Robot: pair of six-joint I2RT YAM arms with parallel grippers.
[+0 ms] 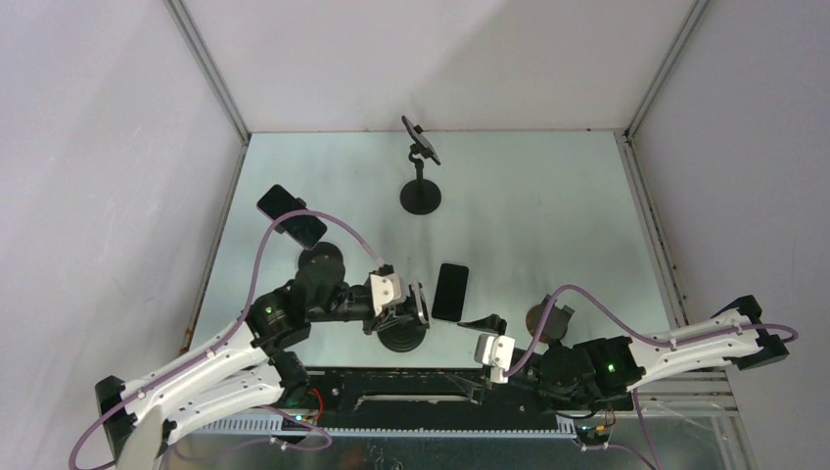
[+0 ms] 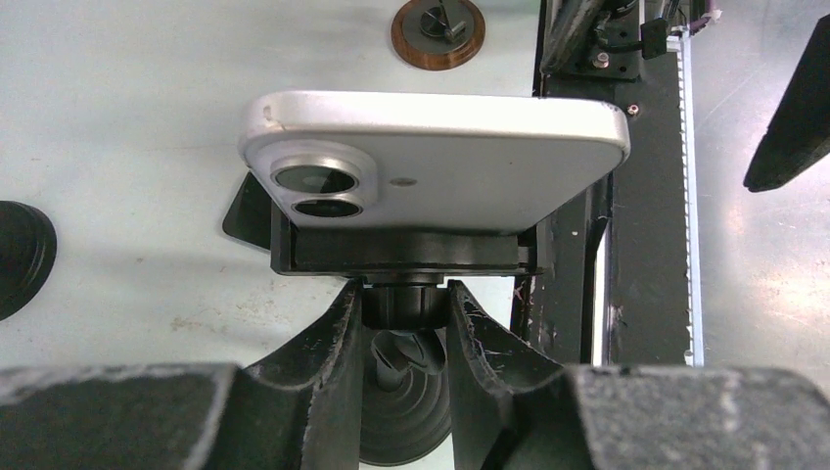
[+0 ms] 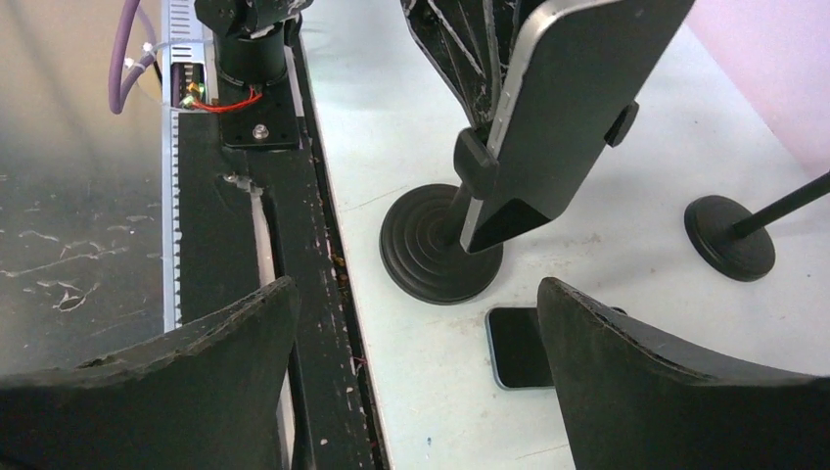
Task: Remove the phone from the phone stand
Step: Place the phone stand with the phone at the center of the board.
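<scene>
The pale table [image 1: 548,196] carries three round black stand bases: a back base [image 1: 421,197], a left base [image 1: 321,262] and a near base [image 3: 436,250]. A dark phone [image 1: 451,291] lies flat just beside the near base, and a brown disc [image 2: 406,34] lies nearby.

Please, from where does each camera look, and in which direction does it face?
Top external: above and behind the arms, looking down at the pale table; left arm and right arm show.
Left wrist: behind the left gripper, facing the white phone clamped in the black phone stand; its fingers grip the stand's neck.
Right wrist: behind the open right gripper, facing leftward; its fingers show.
Shared: both wrist views show that phone and stand.
</scene>
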